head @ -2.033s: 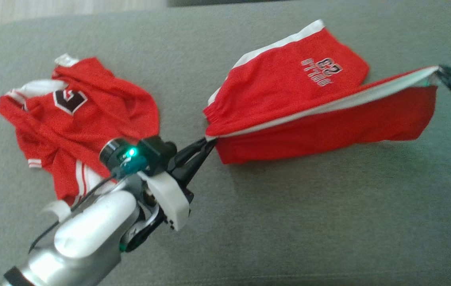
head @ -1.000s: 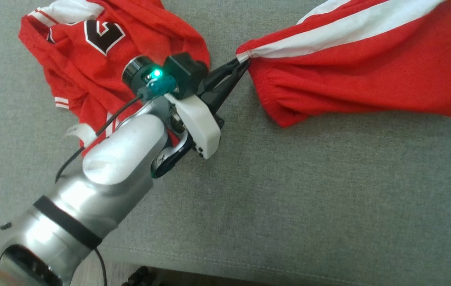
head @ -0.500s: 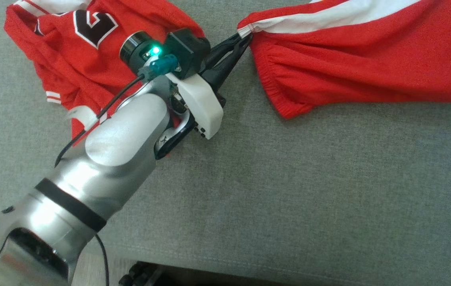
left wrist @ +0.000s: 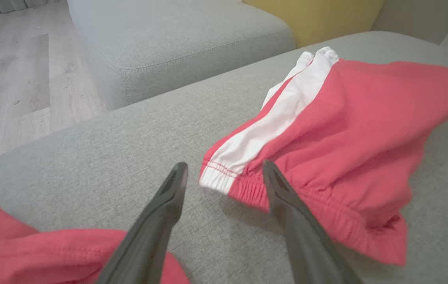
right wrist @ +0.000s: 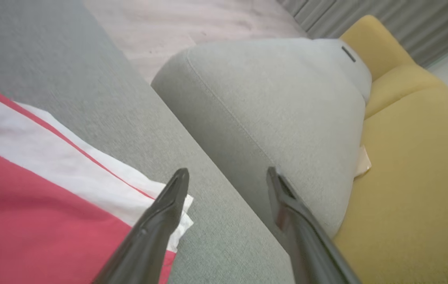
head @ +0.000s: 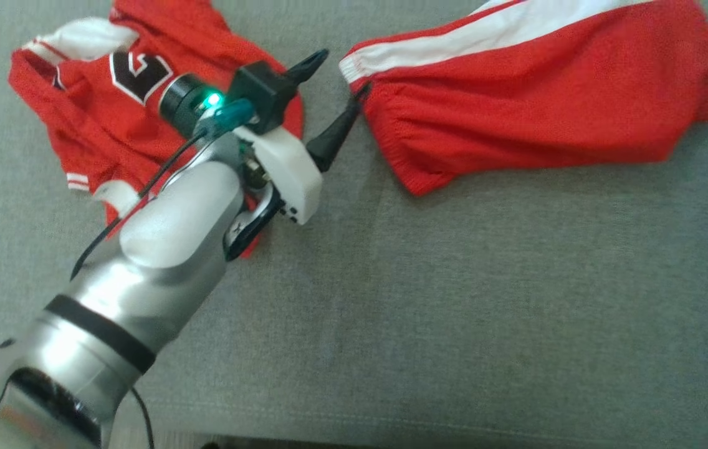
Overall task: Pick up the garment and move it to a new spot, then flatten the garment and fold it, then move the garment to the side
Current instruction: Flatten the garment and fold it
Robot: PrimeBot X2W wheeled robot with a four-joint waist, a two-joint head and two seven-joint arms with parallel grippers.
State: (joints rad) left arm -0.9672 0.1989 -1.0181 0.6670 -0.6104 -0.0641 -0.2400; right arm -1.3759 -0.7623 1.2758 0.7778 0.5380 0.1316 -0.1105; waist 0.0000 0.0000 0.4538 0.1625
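Head view: the left pincer [head: 343,73] was pinching the waist corner of the red shorts [head: 535,106] a moment ago; now its two fingers stand wide apart and hold nothing; the shorts lie let go on the grey sofa [head: 454,312], so I think the fold in half is done and another fold or the move to the side comes next; the waist corner sits just past the left pincer's tips; the right pincer [right wrist: 227,170] is wide open and empty too, with the white stripe just beside one finger.
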